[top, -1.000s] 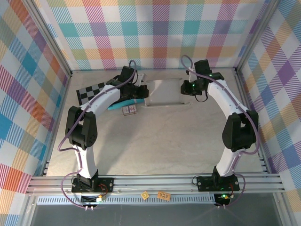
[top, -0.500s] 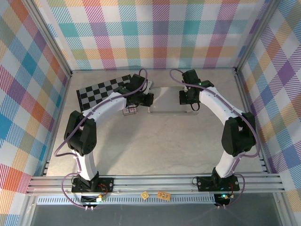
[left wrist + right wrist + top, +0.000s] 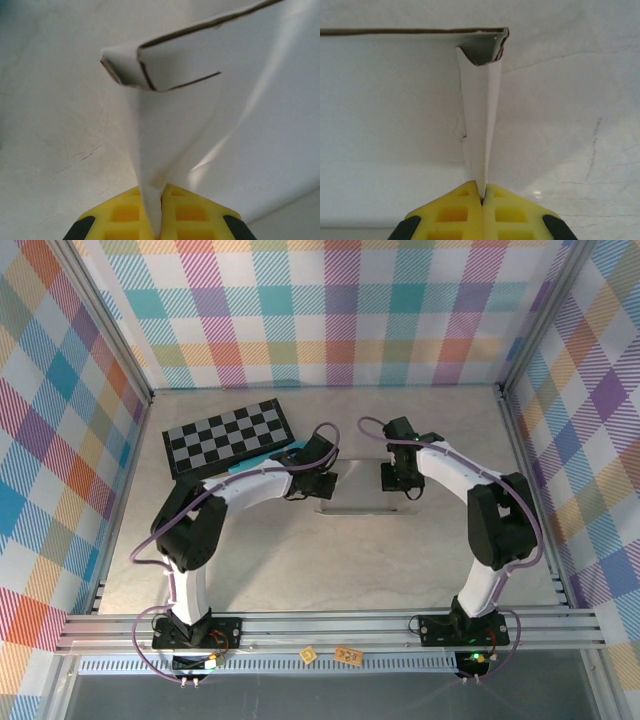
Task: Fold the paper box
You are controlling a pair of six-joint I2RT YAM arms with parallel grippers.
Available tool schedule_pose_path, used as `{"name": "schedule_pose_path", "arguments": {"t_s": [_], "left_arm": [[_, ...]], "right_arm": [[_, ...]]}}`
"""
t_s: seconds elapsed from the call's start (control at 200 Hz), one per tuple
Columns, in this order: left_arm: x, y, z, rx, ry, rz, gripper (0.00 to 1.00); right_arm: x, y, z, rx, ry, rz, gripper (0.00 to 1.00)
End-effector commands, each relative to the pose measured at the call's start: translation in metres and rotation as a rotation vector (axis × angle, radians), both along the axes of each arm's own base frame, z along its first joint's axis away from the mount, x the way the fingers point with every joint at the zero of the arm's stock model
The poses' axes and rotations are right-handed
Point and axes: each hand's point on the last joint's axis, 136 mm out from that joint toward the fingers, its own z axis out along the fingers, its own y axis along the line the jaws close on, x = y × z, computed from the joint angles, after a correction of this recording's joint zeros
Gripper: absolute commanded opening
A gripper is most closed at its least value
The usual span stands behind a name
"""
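The paper box (image 3: 360,490) is white thin card and lies at mid-table between my two grippers. My left gripper (image 3: 324,480) is at its left end. In the left wrist view its yellow fingers (image 3: 125,215) are shut on a raised white wall of the box (image 3: 170,105), whose folded corner shows brown cut edges. My right gripper (image 3: 397,478) is at the box's right end. In the right wrist view this gripper (image 3: 481,194) is shut on an upright corner flap of the box (image 3: 479,115), with the box floor to its left.
A black-and-grey checkerboard (image 3: 228,435) lies at the back left, with a teal object (image 3: 252,463) poking out beside my left arm. Checked walls enclose the table (image 3: 330,560). An aluminium rail (image 3: 320,628) runs along the near edge.
Both grippers have drawn the box away from the back wall toward mid-table. The left arm has moved off the checkerboard, which now shows whole. The small printed card is now hidden.
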Motion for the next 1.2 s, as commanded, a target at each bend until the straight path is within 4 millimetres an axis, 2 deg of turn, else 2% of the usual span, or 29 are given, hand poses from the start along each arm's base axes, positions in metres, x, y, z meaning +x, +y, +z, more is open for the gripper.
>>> {"name": "schedule_pose_path", "arguments": {"t_s": [0.0,0.07,0.22,0.5,0.545,0.68,0.745,0.805,0.925,1.015,1.195], "left_arm": [[-0.012,-0.011,-0.018,0.008,0.099,0.000,0.00],[-0.013,-0.009,-0.026,0.027,0.131,0.007,0.00],[-0.014,-0.006,-0.038,0.064,0.178,0.003,0.00],[-0.013,-0.005,-0.040,0.082,0.190,-0.006,0.00],[-0.012,-0.005,-0.039,0.082,0.186,-0.006,0.00],[-0.011,-0.004,-0.036,0.084,0.176,-0.001,0.00],[-0.007,-0.003,-0.027,0.080,0.143,0.009,0.00],[-0.001,0.000,-0.011,0.080,0.087,0.032,0.00],[0.011,0.003,0.042,0.071,-0.084,0.072,0.00],[0.013,0.004,0.073,0.062,-0.191,0.093,0.00],[0.007,0.006,0.107,0.092,-0.334,0.128,0.00]], "right_arm": [[-0.011,0.013,-0.020,0.029,0.101,-0.019,0.00],[-0.011,0.013,-0.025,0.020,0.131,-0.028,0.00],[-0.008,0.015,-0.036,0.019,0.192,-0.042,0.11],[0.001,0.015,-0.043,0.034,0.219,-0.055,0.27],[0.001,0.015,-0.044,0.035,0.221,-0.056,0.26],[0.002,0.012,-0.041,0.025,0.203,-0.067,0.01],[0.007,0.011,-0.030,0.027,0.153,-0.072,0.00],[0.012,0.009,-0.013,0.027,0.073,-0.083,0.00],[0.019,0.006,0.031,0.014,-0.113,-0.077,0.00],[0.019,0.008,0.057,0.031,-0.239,-0.057,0.00],[0.016,0.003,0.091,0.002,-0.411,-0.052,0.00]]}}
